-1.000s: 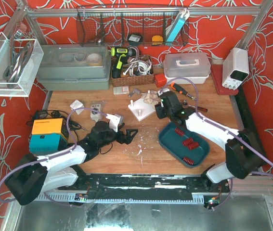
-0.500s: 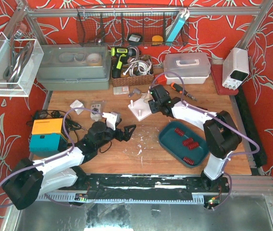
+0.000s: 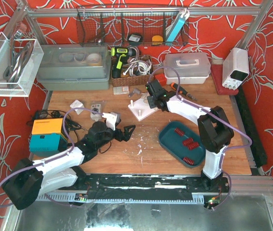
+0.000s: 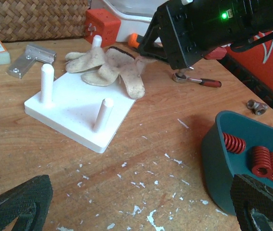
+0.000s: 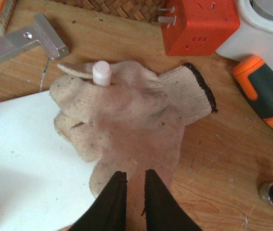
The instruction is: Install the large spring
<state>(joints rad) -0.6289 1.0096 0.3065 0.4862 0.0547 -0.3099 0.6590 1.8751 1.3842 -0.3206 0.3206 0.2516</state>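
Right wrist view: glove (image 5: 126, 120) at frame centre lies below the narrowed right gripper (image 5: 130, 192); left gripper (image 4: 138, 204) is spread wide.

1. Bright, even, diffuse light is filling the top view, and the arms are casting only faint, soft shadows on the scuffed brown wooden tabletop (image 3: 146, 156).
2. The dull grey metal sheet (image 3: 141, 216) along the near edge is giving back a hazy sheen.
3. In the left wrist view, the flat white plastic peg plate (image 4: 78, 108) is showing bright but still keeping its detail. The black textured fingers (image 4: 16, 204) of the left gripper (image 4: 138, 202) are blurring in the bottom corners. A small green indicator light (image 4: 223, 16) is glowing on dark housing.
4. In the right wrist view, the plate (image 5: 25, 159) is washing out almost to blank. The beige knitted glove (image 5: 136, 125) is looking soft at its centre. The dark fingers (image 5: 110, 202) of the right gripper (image 5: 130, 187) are sitting out of focus.
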